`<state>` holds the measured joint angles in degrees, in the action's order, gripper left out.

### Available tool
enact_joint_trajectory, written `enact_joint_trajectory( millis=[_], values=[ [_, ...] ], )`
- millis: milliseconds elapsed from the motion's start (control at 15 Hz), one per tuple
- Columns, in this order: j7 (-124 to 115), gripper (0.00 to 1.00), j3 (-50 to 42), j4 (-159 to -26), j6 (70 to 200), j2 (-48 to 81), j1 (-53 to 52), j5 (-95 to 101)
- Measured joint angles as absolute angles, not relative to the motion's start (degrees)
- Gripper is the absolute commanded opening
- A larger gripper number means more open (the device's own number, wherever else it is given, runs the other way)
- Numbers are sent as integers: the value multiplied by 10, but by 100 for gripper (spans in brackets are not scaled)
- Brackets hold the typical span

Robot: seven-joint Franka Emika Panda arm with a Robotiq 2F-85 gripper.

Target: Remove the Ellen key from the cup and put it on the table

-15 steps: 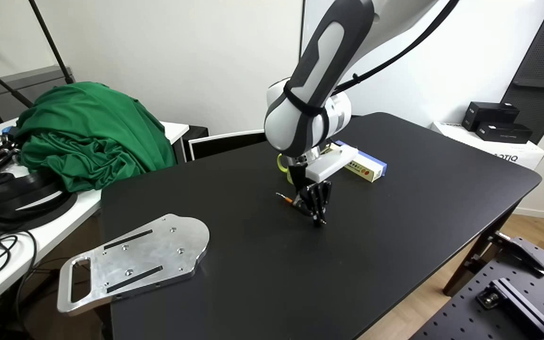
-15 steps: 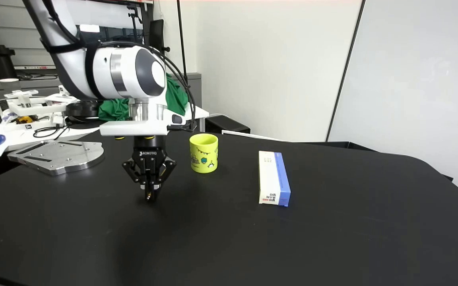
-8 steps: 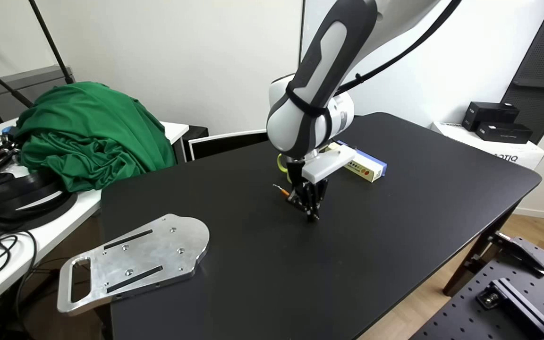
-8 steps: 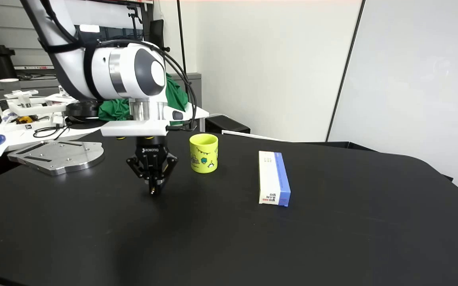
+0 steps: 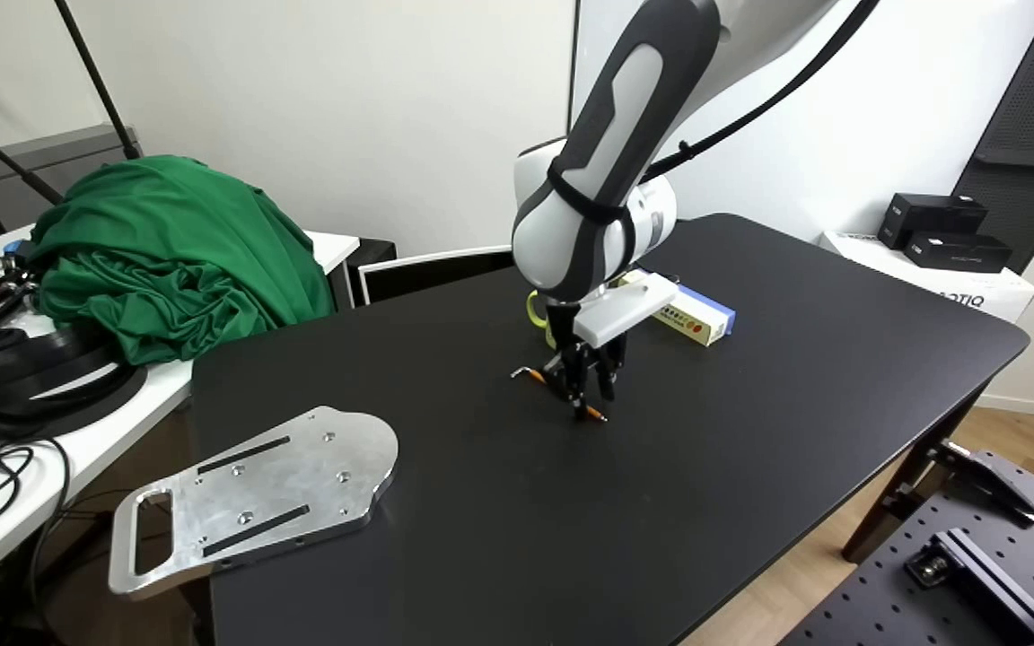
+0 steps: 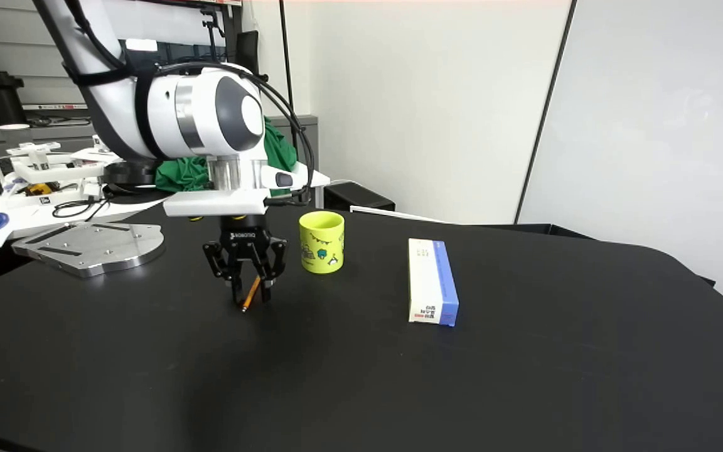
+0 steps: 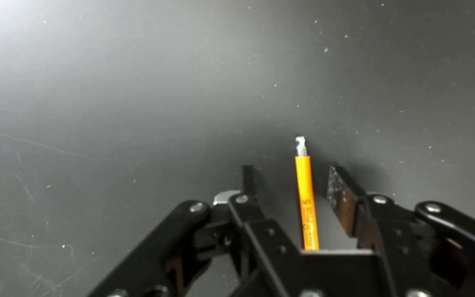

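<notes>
In an exterior view, left to right: a metal plate (image 6: 101,245), presumably parked out of the way; the Ellen key (image 6: 251,293) on the tabletop (image 6: 361,376) — where the task wants it — between jaws standing apart, clear of it; the cup (image 6: 322,243), upright (its part looks over); then a box (image 6: 430,282). The arm (image 6: 164,116) reaches in from upper left and points down, a pose that should let it rise without nudging the key
</notes>
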<state>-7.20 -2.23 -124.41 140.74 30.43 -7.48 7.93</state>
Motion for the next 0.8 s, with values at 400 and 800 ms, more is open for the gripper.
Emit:
enact_joint_trajectory(
  millis=[400,800],
  values=[
    [-72,100,-5,-1243,1373,271,-74,44],
    [-60,100,38,-1241,1258,168,-74,-14]
  ],
)
